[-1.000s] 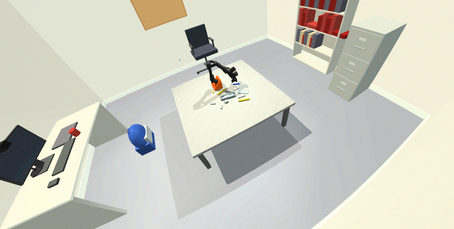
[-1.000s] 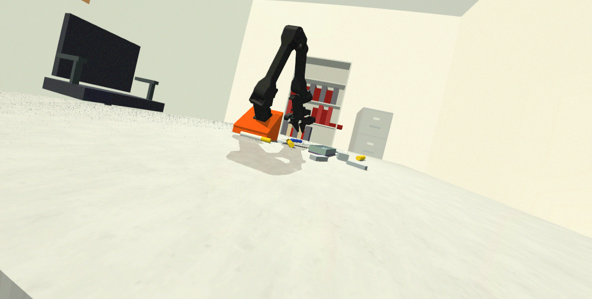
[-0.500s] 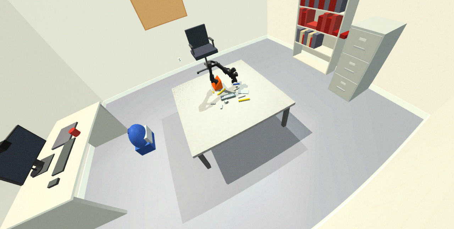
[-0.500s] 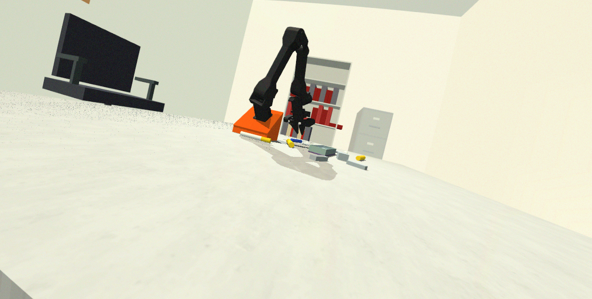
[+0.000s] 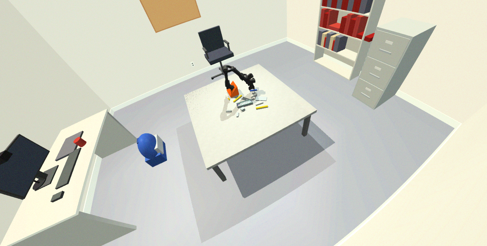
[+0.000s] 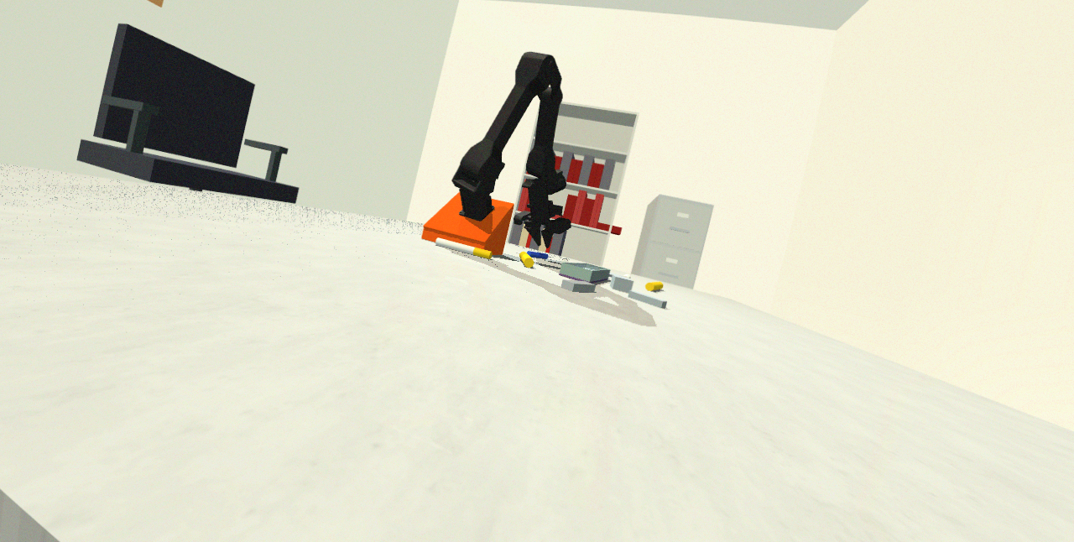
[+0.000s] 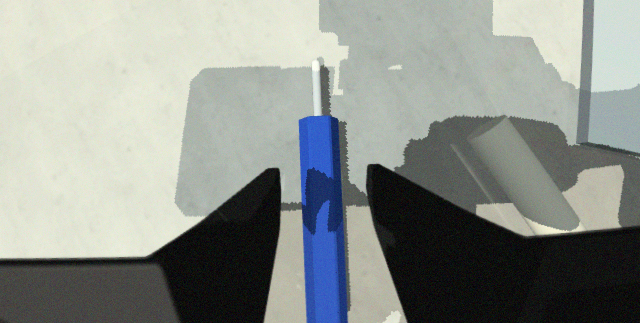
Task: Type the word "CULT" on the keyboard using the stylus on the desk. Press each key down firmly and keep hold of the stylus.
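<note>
Blue stylus (image 7: 322,198) lies on the desk between our gripper's (image 7: 324,203) spread, empty fingers, so we judge the pickup underway: lower, then pinch it

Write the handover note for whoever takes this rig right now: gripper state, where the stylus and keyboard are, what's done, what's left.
Gripper: open, fingers either side of the blue stylus with gaps on both sides; nothing gripped.
Stylus: lying on the desk, white tip pointing away from the wrist camera, centred between the fingers.
Keyboard: on the desk near the orange arm base, among yellow and white markers; out of the wrist view.
Done: arm lowered over the stylus and lined up.
Left: close on the stylus, lift it, carry it to the keyboard, press C, U, L, T firmly without letting go.
</note>
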`<action>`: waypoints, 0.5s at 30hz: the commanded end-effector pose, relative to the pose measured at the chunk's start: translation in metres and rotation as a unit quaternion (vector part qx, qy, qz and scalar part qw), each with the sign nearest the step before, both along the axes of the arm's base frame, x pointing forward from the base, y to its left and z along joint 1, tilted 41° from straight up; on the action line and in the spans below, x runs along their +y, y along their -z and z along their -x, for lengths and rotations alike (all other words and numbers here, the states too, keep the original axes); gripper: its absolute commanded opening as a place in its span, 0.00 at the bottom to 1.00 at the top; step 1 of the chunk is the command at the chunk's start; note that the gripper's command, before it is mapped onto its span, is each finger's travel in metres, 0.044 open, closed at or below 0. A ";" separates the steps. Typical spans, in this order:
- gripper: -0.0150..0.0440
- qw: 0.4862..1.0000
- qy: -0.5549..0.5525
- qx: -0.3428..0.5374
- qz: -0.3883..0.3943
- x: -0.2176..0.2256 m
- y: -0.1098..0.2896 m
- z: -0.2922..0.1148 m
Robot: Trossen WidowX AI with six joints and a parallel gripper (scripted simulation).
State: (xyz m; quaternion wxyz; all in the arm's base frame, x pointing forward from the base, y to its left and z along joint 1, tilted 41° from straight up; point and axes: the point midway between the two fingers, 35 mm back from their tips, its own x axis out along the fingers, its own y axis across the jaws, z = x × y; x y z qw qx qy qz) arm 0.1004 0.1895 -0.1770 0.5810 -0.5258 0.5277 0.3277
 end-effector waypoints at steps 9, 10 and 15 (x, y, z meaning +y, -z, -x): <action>0.51 1.000 -0.002 0.000 0.001 -0.007 0.007 -0.001; 0.51 1.000 -0.002 0.000 0.001 -0.008 0.008 -0.001; 0.51 1.000 -0.002 0.000 0.001 -0.010 0.011 -0.001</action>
